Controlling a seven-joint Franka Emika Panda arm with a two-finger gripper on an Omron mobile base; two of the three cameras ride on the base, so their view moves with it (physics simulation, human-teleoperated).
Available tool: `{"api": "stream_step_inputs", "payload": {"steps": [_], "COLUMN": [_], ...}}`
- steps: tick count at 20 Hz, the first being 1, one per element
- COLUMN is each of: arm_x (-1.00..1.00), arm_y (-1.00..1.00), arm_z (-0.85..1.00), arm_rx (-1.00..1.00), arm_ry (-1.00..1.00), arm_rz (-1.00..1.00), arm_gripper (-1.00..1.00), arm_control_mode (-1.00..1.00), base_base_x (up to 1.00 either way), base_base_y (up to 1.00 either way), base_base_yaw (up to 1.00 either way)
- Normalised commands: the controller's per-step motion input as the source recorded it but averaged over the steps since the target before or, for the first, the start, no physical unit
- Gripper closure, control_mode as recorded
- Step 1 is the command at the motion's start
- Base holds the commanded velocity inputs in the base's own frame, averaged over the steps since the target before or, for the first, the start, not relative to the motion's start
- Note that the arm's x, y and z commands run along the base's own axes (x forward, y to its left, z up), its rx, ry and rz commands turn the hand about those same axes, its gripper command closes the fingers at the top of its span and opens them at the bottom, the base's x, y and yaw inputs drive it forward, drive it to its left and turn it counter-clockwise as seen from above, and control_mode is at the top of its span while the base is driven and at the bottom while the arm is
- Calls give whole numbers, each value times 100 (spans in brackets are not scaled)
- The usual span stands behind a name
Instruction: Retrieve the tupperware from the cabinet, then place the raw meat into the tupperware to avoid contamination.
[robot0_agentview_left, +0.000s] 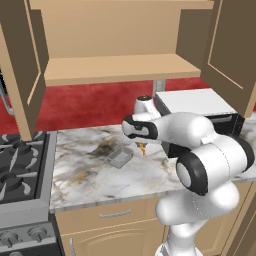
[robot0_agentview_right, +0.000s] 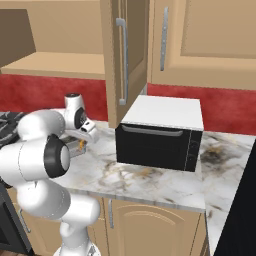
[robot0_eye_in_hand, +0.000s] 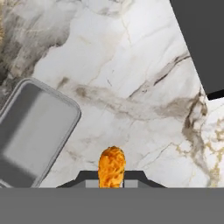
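My gripper (robot0_eye_in_hand: 112, 181) is shut on the raw meat (robot0_eye_in_hand: 112, 165), a small orange-red piece that sticks up between the two fingertips. In the left base view the gripper (robot0_agentview_left: 142, 146) hangs just over the marble counter with the meat (robot0_agentview_left: 143, 149) below it, a little right of the tupperware (robot0_agentview_left: 120, 157). The tupperware (robot0_eye_in_hand: 34, 131) is a shallow grey tray that lies empty on the counter, left of the meat in the hand view. Above, the cabinet (robot0_agentview_left: 120, 67) stands with both doors open and a bare shelf. The gripper (robot0_agentview_right: 82, 144) also shows behind my arm.
A black microwave with a white top (robot0_agentview_left: 200, 102) (robot0_agentview_right: 160, 132) sits close on the right of the gripper. A stove (robot0_agentview_left: 20, 165) borders the counter on the left. The open cabinet door (robot0_agentview_right: 125, 60) hangs above the microwave. A dark stain (robot0_agentview_left: 102, 147) marks the counter.
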Motion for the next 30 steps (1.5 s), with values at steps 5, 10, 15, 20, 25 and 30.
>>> {"api": "stream_step_inputs", "payload": {"steps": [5,10,15,20,25,30], "arm_x": [8,16,31,23,19,21], "arm_y": [27,27,36,36,28,19], "arm_z": [14,3,-9,-26,-29,-24], "arm_rx": [0,0,0,0,0,0], "arm_ry": [5,2,2,8,6,2], "arm_rz": [-33,-34,-31,-32,-21,-11], "arm_gripper": [100,100,100,100,100,100], "arm_control_mode": [-100,-100,-100,-100,-100,-100], "base_base_x": [0,0,0,0,0,0], "base_base_y": [0,0,0,0,0,0], "base_base_yaw": [0,0,0,0,0,0]}}
